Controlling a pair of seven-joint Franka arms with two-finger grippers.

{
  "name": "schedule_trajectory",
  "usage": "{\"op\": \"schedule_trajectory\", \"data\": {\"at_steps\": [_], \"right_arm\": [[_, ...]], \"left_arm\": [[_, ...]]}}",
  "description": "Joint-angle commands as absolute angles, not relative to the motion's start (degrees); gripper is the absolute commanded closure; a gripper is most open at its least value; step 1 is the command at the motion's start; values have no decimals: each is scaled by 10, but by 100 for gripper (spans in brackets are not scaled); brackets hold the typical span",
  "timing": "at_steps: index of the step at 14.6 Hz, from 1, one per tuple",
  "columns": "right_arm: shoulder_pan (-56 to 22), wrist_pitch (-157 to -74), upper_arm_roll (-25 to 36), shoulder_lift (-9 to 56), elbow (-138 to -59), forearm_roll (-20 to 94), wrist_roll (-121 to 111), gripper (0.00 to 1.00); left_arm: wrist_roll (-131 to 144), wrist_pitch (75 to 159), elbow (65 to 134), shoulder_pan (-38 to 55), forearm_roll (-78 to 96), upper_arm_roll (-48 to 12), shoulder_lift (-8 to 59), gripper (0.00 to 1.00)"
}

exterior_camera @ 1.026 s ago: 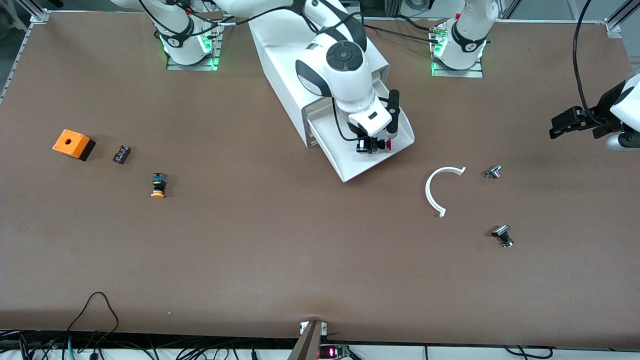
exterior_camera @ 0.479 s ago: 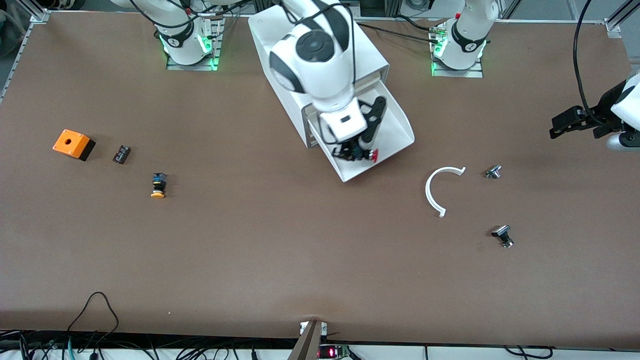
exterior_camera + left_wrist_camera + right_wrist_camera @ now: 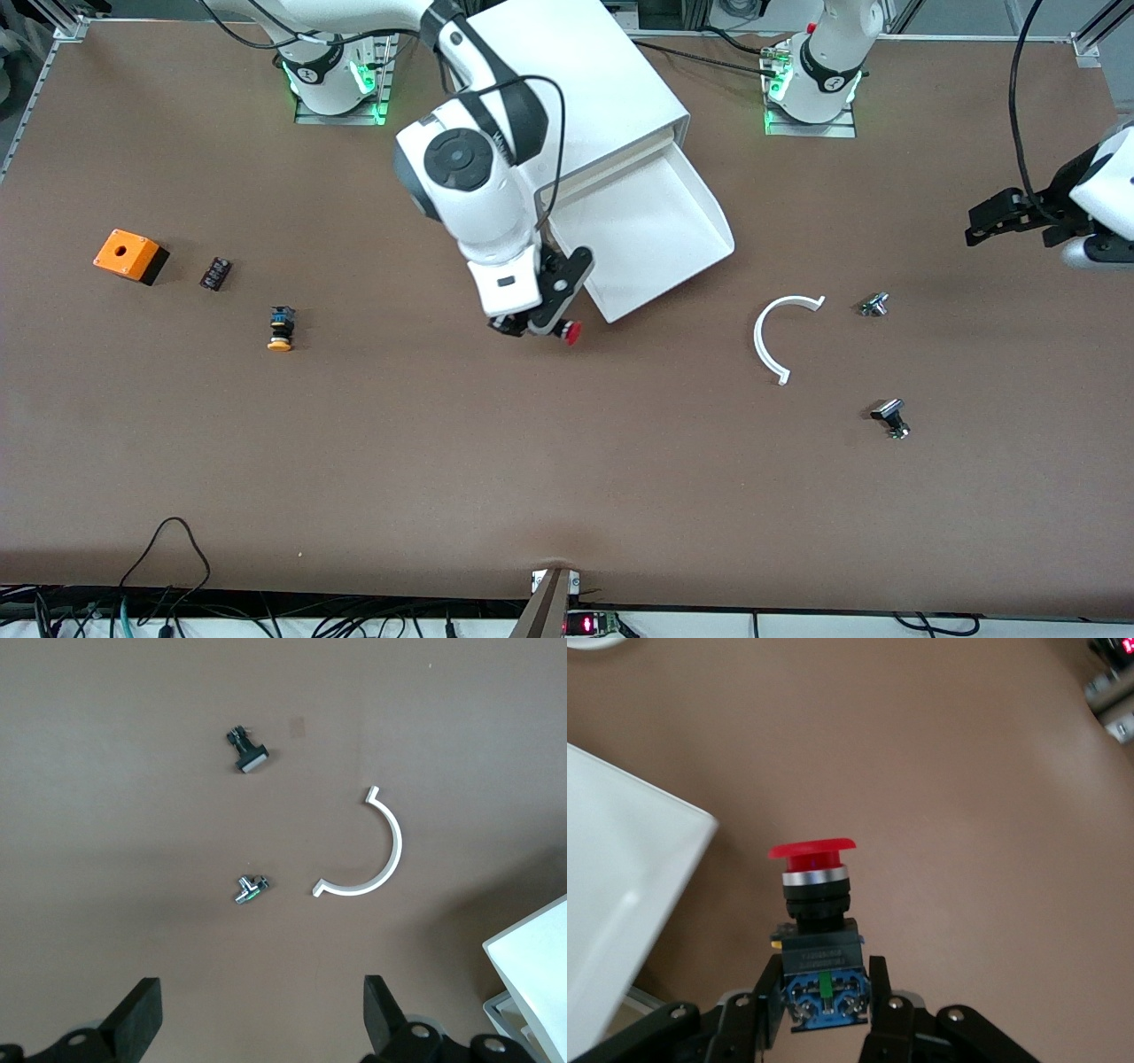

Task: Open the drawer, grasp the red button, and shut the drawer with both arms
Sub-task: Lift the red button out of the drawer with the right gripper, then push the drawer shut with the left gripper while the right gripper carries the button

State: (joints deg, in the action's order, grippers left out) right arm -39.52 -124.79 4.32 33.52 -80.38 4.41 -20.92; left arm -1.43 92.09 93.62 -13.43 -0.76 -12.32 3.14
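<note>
The bottom drawer stands pulled out of the white cabinet, and its tray is empty. My right gripper is shut on the black-and-blue body of the red-capped button. It holds the button over the bare table, just off the drawer's front corner. In the right wrist view the button sits between the fingers of the gripper, cap pointing away, with the drawer's corner beside it. My left gripper is open and empty, waiting over the left arm's end of the table; it also shows in the left wrist view.
A white C-shaped ring, a small metal part and a black part lie toward the left arm's end. An orange box, a small black part and a yellow-capped button lie toward the right arm's end.
My right gripper has carried the red button out of the drawer, toward the right arm's end, to over the bare table. The left arm has barely moved.
</note>
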Motion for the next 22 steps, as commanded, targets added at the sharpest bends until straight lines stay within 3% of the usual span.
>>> {"op": "schedule_trajectory", "data": {"at_steps": [1, 8, 12, 18, 22], "right_arm": [[-349, -1252, 42, 310, -854, 54, -200, 68], [-279, -1250, 43, 286, -950, 52, -101, 68], [-246, -1251, 60, 285, -1009, 41, 22, 68], [-197, -1289, 73, 286, -1098, 23, 42, 66], [-194, -1333, 101, 278, -1166, -10, 41, 66]], "left_arm": [[-22, 911, 918, -134, -4, -127, 102, 0], [82, 926, 932, -110, 72, -139, 141, 1], [267, 1026, 985, -46, 76, -150, 159, 1], [456, 1313, 1135, 19, 69, -190, 180, 1], [536, 1369, 1182, 64, 69, -192, 181, 1]]}}
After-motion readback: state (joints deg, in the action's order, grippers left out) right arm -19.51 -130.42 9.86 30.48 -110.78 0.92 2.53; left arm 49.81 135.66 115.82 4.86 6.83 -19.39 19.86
